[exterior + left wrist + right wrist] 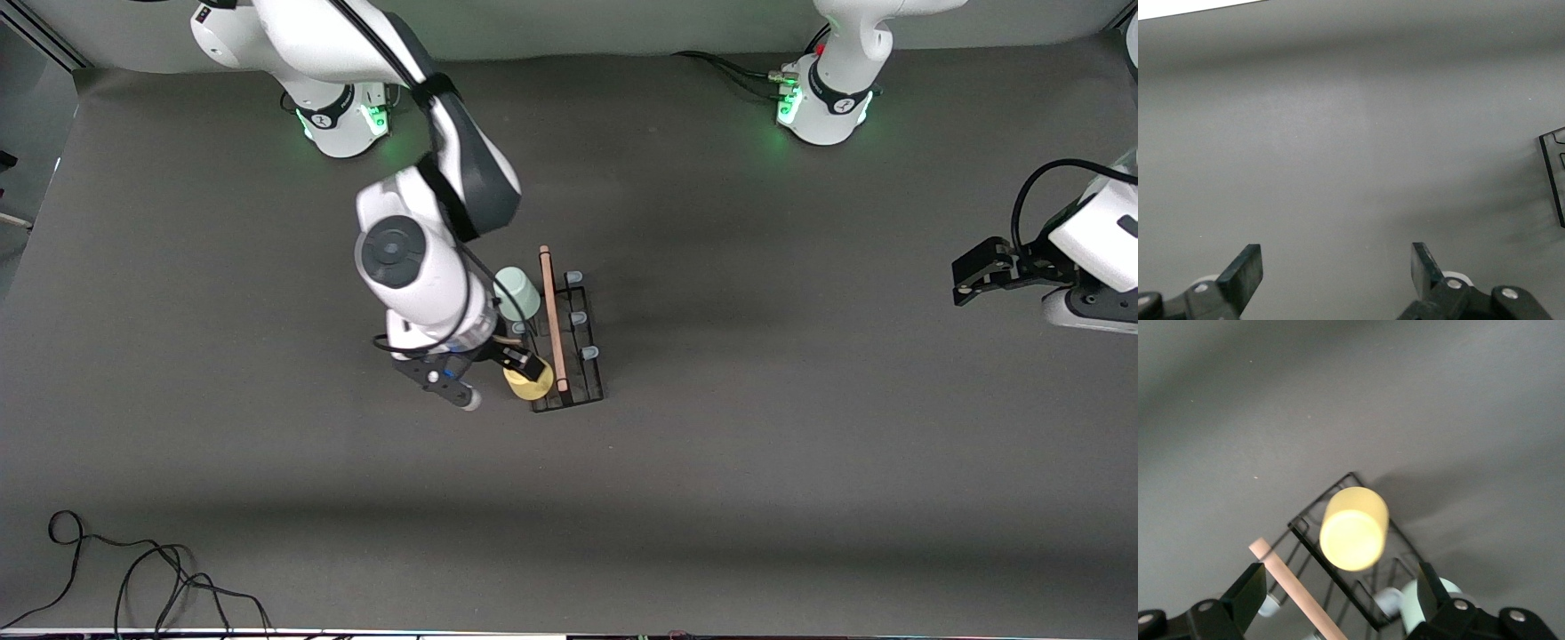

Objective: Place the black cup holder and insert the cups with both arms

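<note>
The black cup holder (578,378) stands mid-table, its wooden rod handle (552,316) lying along it. A mint green cup (517,293) sits upside down on a peg at its end farther from the front camera. A yellow cup (528,383) sits on a peg at its nearer end. My right gripper (513,363) is open over the rack. In the right wrist view, the right gripper (1340,587) stands above the yellow cup (1351,530), not touching it, with the handle (1291,587), rack frame (1305,527) and mint cup (1415,610) below. My left gripper (978,271) waits open and empty at the left arm's end. The light blue cup is out of view.
Three bare pale-blue pegs (579,317) line the rack's side toward the left arm. Loose black cables (133,569) lie at the table's near corner toward the right arm's end. The left wrist view shows the left gripper (1336,263) over bare grey mat, with the rack's corner (1555,173) at its edge.
</note>
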`<state>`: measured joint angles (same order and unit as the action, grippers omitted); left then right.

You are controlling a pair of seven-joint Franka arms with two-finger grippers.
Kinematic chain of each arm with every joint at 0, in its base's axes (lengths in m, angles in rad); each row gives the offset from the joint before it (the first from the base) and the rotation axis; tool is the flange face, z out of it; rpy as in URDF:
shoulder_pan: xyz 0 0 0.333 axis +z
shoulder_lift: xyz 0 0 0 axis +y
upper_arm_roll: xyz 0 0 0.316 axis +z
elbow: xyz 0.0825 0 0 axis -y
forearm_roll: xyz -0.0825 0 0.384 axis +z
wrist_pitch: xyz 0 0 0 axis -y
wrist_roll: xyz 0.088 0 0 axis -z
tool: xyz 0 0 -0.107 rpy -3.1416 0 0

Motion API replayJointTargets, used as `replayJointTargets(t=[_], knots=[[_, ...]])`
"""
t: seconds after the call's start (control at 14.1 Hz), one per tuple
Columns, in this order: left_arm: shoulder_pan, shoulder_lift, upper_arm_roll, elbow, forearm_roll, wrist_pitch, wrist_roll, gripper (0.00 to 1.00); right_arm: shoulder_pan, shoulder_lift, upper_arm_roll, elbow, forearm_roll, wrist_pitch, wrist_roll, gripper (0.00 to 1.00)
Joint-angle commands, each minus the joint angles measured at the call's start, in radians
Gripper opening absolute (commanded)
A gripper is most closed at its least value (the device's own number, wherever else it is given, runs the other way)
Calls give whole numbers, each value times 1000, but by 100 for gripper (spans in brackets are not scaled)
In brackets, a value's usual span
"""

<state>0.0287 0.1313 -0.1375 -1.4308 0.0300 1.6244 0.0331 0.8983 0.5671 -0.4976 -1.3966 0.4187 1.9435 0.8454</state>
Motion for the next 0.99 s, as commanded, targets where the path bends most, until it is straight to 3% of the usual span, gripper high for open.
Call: replayJointTargets(t=[0.0,0.42,0.92], knots=[[-12,-7,-2,-10,14,21,-13,99,-53,-127,-28,-15,-14,-186,-142,100],[-7,14,-4,-10,36,19,-13,99,-52,-285,-245,-15,-105,-484,-409,100],[2,18,-4,3,21,31,-5,100,-53,-409,-390,-15,-225,-546,-561,100]])
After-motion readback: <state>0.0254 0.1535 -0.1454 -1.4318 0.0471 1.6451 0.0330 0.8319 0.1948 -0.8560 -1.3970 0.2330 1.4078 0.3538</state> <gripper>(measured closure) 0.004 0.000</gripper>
